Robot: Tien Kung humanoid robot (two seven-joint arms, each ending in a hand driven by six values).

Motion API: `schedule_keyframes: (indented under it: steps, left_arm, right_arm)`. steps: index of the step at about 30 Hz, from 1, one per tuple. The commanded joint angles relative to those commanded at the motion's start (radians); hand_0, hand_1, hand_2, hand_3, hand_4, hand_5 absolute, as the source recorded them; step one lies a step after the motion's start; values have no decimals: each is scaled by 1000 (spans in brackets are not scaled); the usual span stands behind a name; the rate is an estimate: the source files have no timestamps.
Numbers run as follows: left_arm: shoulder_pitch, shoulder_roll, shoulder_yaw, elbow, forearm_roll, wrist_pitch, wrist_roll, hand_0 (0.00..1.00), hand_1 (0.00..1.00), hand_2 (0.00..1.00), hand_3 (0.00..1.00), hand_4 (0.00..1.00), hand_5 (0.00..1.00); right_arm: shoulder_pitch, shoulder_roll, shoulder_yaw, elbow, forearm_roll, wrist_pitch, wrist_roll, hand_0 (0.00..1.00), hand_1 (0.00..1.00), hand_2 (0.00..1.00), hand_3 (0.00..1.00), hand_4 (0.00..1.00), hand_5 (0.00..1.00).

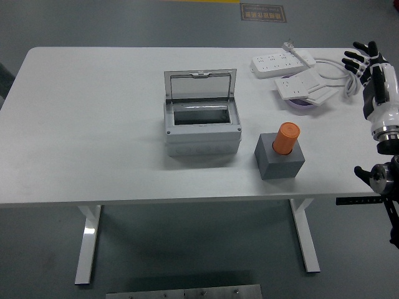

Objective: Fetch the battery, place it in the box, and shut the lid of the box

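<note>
Orange battery point(287, 137) upright in grey holder block point(278, 157), right of centre on white tabletop point(93, 124); grey box point(201, 121) at centre, lid point(200, 85) raised.

Right hand point(366, 61) at 2 o'clock edge, fingers point(355, 56) spread, empty, well apart from battery. Box just beside block at its 9 o'clock, interior dark, clear lid tilted back toward 12 o'clock. Two white power strips point(293, 71) with looped cable point(333, 71) at 1 o'clock, one resting over a purple disc point(305, 103).

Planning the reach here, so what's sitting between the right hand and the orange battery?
In the head view, the power strips and their cable lie between the right hand and the orange battery, up toward the hand; nearer the battery the table is bare.
</note>
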Motion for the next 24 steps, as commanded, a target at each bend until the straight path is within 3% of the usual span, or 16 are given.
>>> schedule_keyframes:
  steps: [12, 13, 24]
  left_arm:
    - [-5, -6, -4, 0, 9, -3, 0, 542, 730, 617, 541, 272, 2]
    - [-6, -6, -4, 0, 9, -3, 0, 544, 729, 617, 540, 274, 2]
    - [-11, -9, -7, 0, 16, -6, -1, 544, 729, 617, 541, 272, 2]
  right_arm:
    - [-8, 36, -46, 15, -85, -94, 46, 744, 699, 693, 754, 853, 580]
    - [-11, 41, -55, 14, -88, -100, 50, 652, 631, 678, 690, 792, 348]
    - [-39, 91, -181, -21, -72, -129, 84, 598, 616, 668, 683, 773, 299]
